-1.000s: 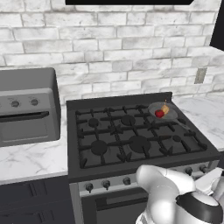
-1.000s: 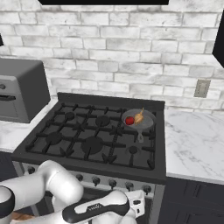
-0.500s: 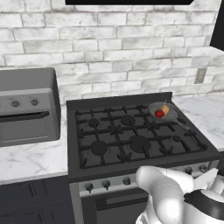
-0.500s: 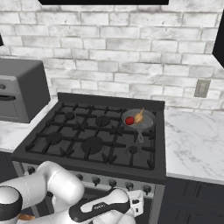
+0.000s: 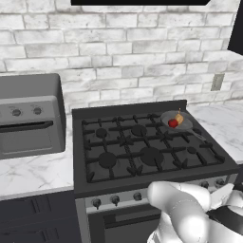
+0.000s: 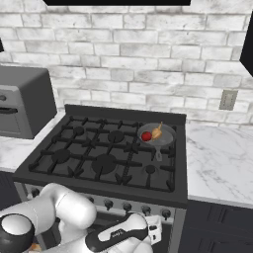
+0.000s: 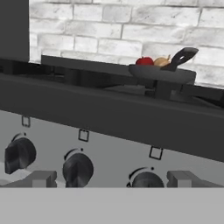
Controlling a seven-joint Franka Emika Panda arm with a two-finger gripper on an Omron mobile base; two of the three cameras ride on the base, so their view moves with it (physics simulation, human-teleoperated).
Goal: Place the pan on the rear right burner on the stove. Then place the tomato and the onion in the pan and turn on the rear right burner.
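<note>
The pan (image 7: 162,72) rim hides the lower halves of tomato (image 7: 145,61) and onion (image 7: 161,62).

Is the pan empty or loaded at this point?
Loaded. The pan sits on the rear right burner's grate, with the tomato and onion inside it.

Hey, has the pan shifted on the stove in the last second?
No. The pan sits over the rear right burner as before, just as near the stove back rail, with the tomato and onion inside.
</note>
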